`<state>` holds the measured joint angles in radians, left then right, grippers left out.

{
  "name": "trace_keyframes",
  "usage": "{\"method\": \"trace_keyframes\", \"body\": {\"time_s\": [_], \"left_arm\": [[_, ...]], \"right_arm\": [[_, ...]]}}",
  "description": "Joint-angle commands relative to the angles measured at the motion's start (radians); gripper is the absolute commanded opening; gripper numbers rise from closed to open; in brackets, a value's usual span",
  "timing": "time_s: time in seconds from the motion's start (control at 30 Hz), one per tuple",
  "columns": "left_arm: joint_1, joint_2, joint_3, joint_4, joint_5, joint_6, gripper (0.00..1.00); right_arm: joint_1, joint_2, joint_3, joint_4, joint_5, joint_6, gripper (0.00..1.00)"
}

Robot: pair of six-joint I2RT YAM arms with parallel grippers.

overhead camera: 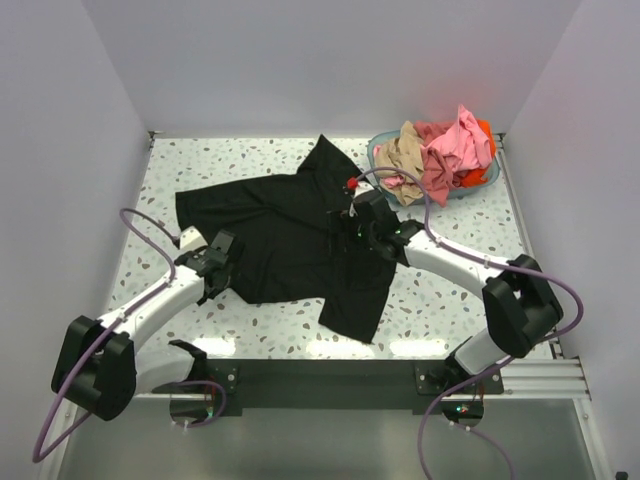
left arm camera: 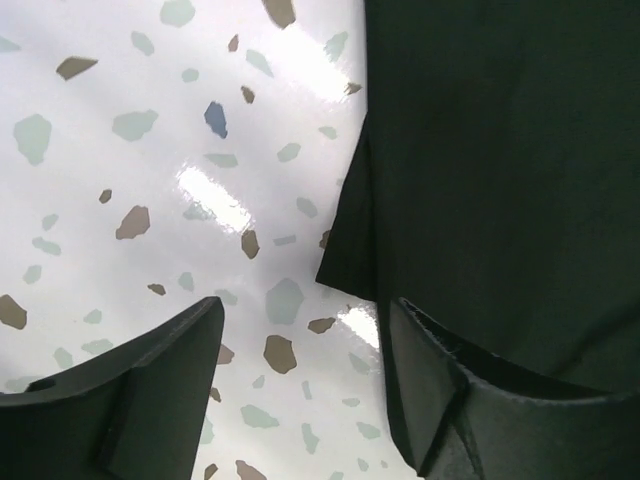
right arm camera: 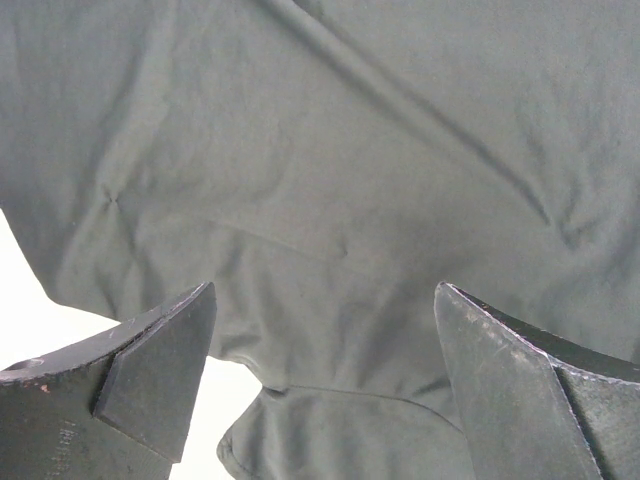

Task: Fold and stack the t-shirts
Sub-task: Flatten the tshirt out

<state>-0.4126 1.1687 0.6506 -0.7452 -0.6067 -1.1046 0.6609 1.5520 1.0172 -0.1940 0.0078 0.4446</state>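
Note:
A large black t-shirt (overhead camera: 290, 235) lies spread on the speckled table (overhead camera: 460, 215). My left gripper (overhead camera: 214, 262) is open at the shirt's left hem; in the left wrist view (left arm camera: 305, 375) a hem corner of the black shirt (left arm camera: 480, 160) lies just ahead of the jaws. My right gripper (overhead camera: 352, 222) is open over the shirt's right middle; its wrist view (right arm camera: 325, 350) shows wrinkled black cloth (right arm camera: 330, 170) between and beyond the jaws. Pink (overhead camera: 455, 145), tan-beige (overhead camera: 405, 155) and orange-red (overhead camera: 484, 130) shirts are piled in the basket.
A teal round basket (overhead camera: 478, 184) stands at the back right corner of the table. White walls close the table at the back and both sides. A black rail (overhead camera: 330, 375) runs along the near edge.

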Motion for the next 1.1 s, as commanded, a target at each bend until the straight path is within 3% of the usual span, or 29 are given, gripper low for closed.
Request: {"method": "trace_keyframes", "body": {"time_s": [0.0,0.4,1.07], "left_arm": [[0.005,-0.009,-0.035,-0.003,-0.008,-0.077,0.70],[0.008,0.055,-0.075,0.082,-0.022,-0.086,0.60],[0.087,0.003,-0.114,0.221,0.035,-0.005,0.54]], "right_arm": [[-0.003,-0.067,-0.015,0.039,-0.006,-0.009,0.94],[-0.027,-0.150,-0.075,0.031,-0.005,-0.017,0.94],[-0.029,-0.138,-0.098,0.028,-0.006,-0.015,0.95]]}}
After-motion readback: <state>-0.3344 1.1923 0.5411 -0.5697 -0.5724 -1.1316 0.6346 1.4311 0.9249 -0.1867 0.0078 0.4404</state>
